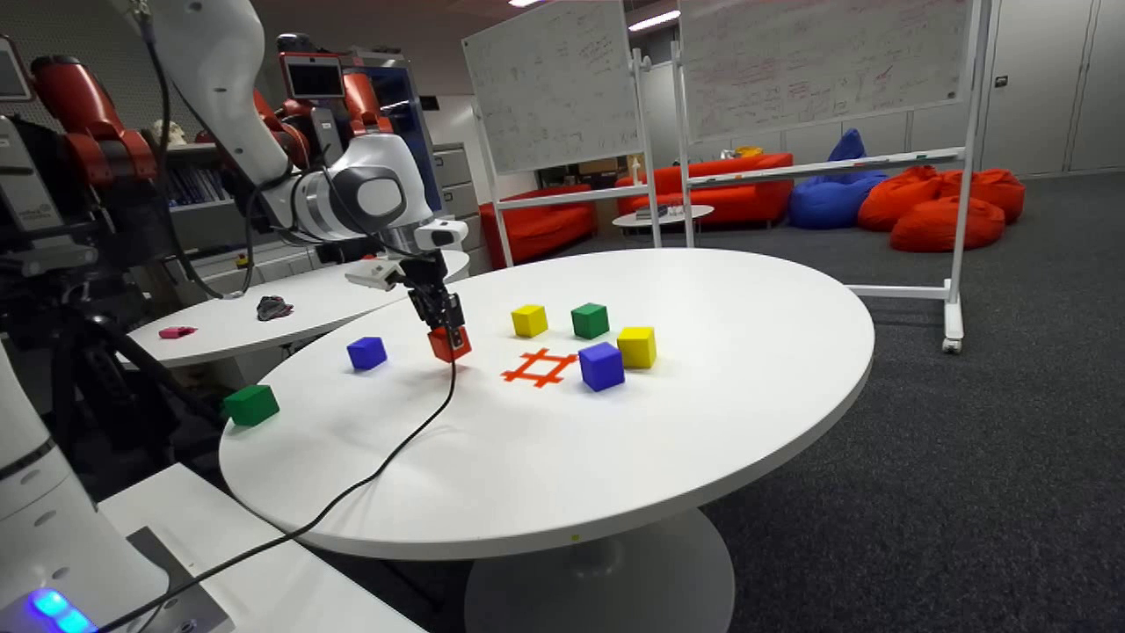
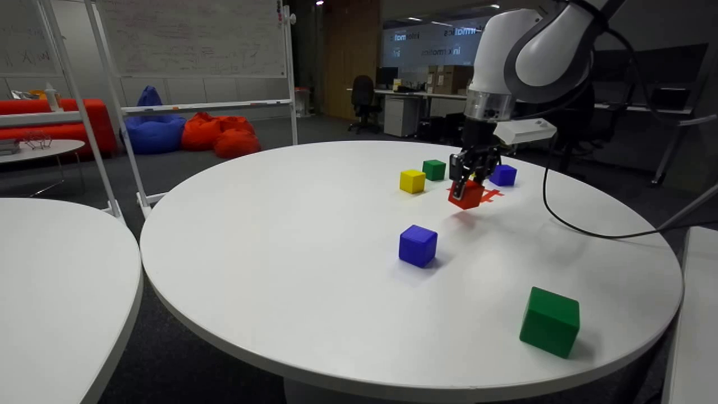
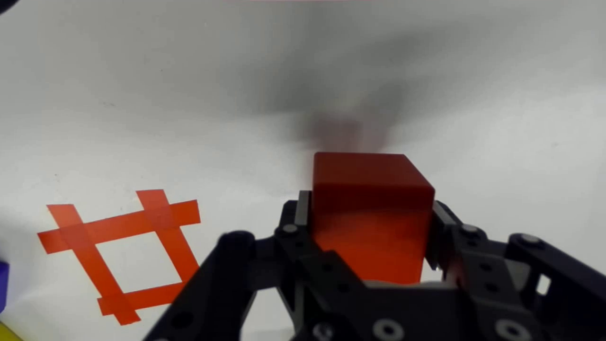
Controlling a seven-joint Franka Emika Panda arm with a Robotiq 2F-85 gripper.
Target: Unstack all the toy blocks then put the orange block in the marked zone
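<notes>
My gripper (image 3: 371, 213) is shut on the orange block (image 3: 369, 227), one finger against each side. In both exterior views the orange block (image 1: 442, 346) hangs slightly tilted just above the table, its shadow beneath. The marked zone (image 3: 113, 229) lies beside it, left in the wrist view, partly covered there by the gripper. Past the zone stand a yellow block (image 1: 529, 321), a green block (image 1: 590, 321), a blue block (image 1: 602, 367) and another yellow block (image 1: 636, 347), unstacked. Another blue block (image 2: 418, 246) and green block (image 2: 551, 322) stand apart on the table.
A black cable (image 1: 387, 470) runs from the gripper down across the round white table (image 1: 668, 448). That green block is close to the table's edge. A second white table (image 2: 61, 297) adjoins the round one, and whiteboards (image 1: 554, 83) stand behind.
</notes>
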